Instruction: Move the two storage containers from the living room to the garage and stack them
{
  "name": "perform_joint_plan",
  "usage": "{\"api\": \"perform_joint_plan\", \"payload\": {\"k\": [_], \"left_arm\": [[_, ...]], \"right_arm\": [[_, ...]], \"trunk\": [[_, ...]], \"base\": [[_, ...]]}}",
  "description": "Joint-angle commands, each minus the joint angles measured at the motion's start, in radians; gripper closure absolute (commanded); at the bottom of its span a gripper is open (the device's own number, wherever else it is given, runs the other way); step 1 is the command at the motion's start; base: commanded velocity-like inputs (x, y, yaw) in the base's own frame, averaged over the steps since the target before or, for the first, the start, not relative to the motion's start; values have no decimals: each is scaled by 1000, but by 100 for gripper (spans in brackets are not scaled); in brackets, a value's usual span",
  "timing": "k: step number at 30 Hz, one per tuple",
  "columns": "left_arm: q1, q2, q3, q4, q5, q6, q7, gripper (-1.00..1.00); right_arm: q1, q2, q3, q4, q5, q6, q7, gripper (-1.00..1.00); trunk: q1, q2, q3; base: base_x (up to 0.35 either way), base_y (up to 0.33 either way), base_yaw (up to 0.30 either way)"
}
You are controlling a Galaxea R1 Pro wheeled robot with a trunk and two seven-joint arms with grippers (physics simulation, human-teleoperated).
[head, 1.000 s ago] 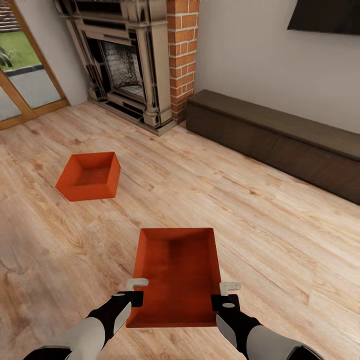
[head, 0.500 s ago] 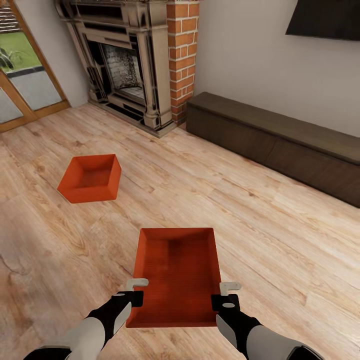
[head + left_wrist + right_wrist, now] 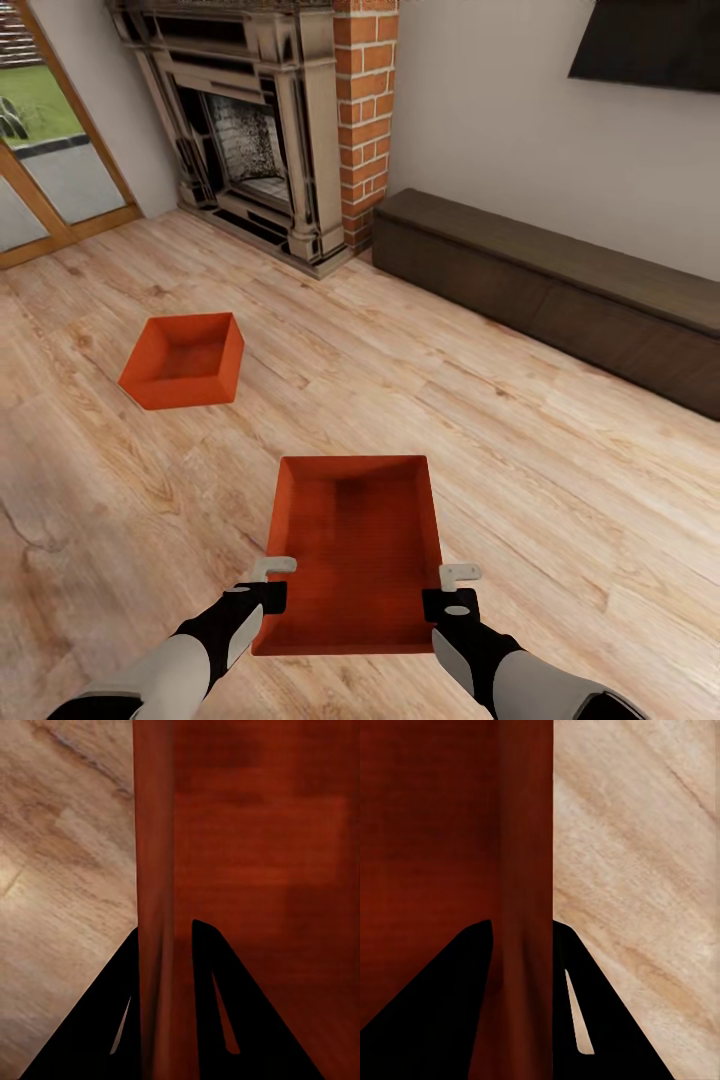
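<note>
Two grippers hold the nearer orange-red rectangular open-top storage container (image 3: 355,550) in front of you: your left gripper (image 3: 272,580) is clenched on its left wall and your right gripper (image 3: 452,590) on its right wall, both near the corners closest to you. Your left wrist view shows that the two dark fingers (image 3: 112,1020) straddle the thin red wall (image 3: 154,870), one outside and one inside the bin; your right wrist view shows the same pinch, dark fingers (image 3: 607,1020) on either side of the right wall (image 3: 526,870). Under the bin lies the light wood-plank floor (image 3: 560,480) of the living room. Farther ahead to your left, the second orange-red open-top storage container (image 3: 185,360) sits on the planks, well apart from the one you hold. Beyond it, at the far left, stand the wood-framed glass doors (image 3: 50,180); next to them is the dark fireplace (image 3: 250,130) with its red brick column (image 3: 362,110). A long dark-brown low cabinet (image 3: 560,295) runs along the white wall to your right.
</note>
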Motion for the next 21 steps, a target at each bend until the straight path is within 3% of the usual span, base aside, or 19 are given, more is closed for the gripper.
{"api": "perform_joint_plan", "payload": {"k": [1, 21], "left_arm": [[0, 7, 42, -1, -9, 7, 9, 100], [0, 8, 42, -1, -9, 7, 9, 100]], "right_arm": [[0, -4, -12, -2, 11, -3, -7, 100], [0, -4, -12, -2, 11, -3, -7, 100]], "trunk": [[-4, 7, 3], [-81, 147, 65]], "base": [[0, 0, 0], [0, 0, 0]]}}
